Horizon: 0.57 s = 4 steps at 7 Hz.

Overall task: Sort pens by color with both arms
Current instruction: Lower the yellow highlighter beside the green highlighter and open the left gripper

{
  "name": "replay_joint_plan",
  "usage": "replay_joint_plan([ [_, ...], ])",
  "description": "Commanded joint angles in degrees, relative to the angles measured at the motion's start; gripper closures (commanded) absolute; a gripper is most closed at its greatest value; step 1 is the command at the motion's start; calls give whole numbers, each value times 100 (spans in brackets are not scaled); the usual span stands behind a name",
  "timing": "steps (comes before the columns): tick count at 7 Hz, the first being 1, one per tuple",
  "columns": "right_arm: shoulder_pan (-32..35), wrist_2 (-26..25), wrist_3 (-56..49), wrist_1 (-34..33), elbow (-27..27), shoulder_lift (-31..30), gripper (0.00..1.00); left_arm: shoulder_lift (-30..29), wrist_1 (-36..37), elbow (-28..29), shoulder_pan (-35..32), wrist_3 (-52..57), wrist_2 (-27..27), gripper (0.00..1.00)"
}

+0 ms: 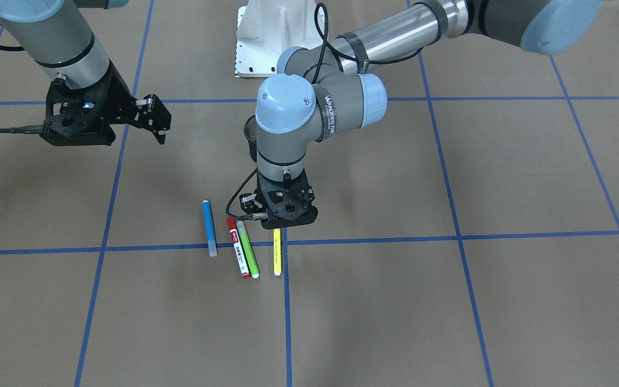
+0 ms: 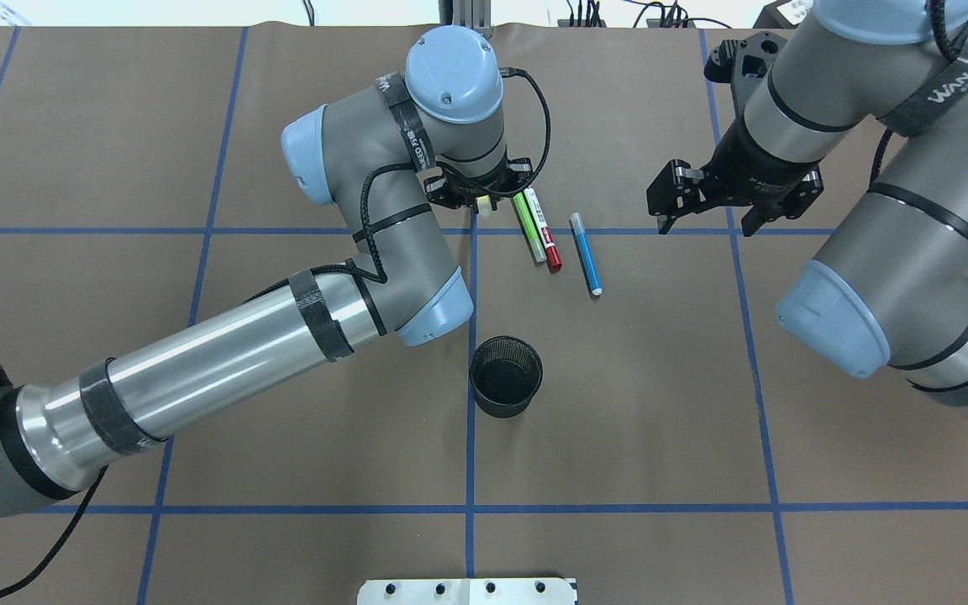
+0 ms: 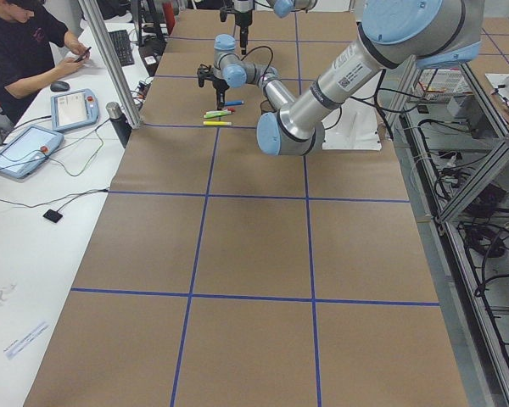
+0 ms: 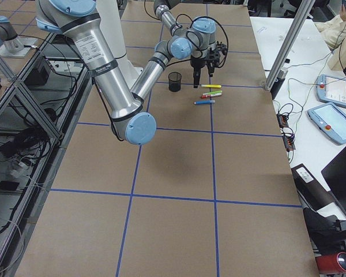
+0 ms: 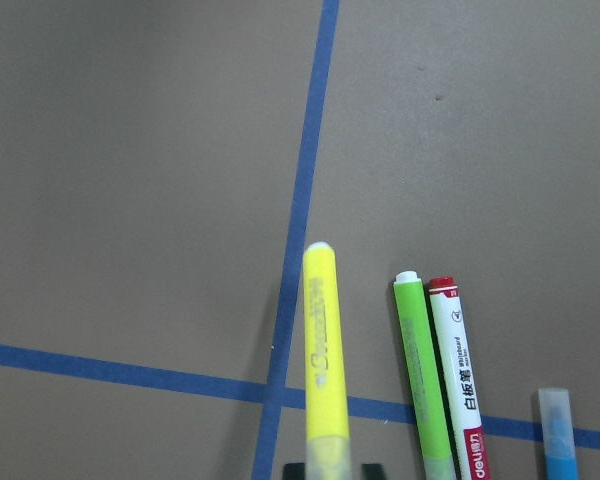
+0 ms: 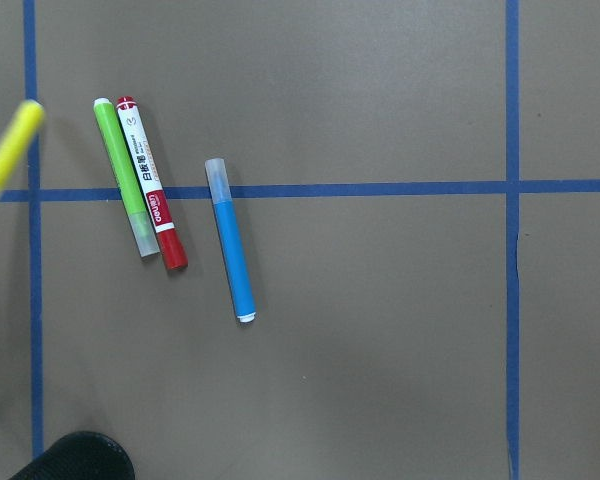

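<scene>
Three pens lie side by side on the brown table: the blue one [image 2: 586, 254] [image 6: 229, 240], the white one with red cap [image 2: 543, 231] [image 6: 150, 190], and the light green one [image 2: 527, 223] [image 6: 122, 175] touching it. My left gripper [image 2: 480, 200] [image 5: 332, 470] points straight down and is opening to let go of one end of the yellow pen [image 1: 276, 252] [image 5: 323, 350], just left of the green pen in the overhead view. The yellow pen juts out from the fingers. My right gripper [image 2: 702, 223] [image 1: 153, 121] hovers open and empty, to the right of the blue pen.
A black mesh cup [image 2: 506, 376] [image 1: 250, 131] stands near the left arm's elbow, on the robot's side of the pens. Blue tape lines [image 2: 470, 420] grid the table. The white pedestal [image 1: 266, 37] is at the robot's base. A person [image 3: 25, 42] sits at a side desk.
</scene>
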Motion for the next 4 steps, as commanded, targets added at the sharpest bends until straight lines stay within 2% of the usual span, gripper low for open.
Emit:
replay_joint_plan([
  [1, 120, 45, -71, 9, -3, 1, 0, -8, 7, -30, -109, 230, -32, 12],
  [2, 312, 36, -524, 0, -20, 1, 0, -8, 102, -48, -371, 789, -250, 5],
  [4, 908, 114, -1926, 226, -588, 10, 0, 79, 803, -170, -1318, 2160, -1425, 2],
])
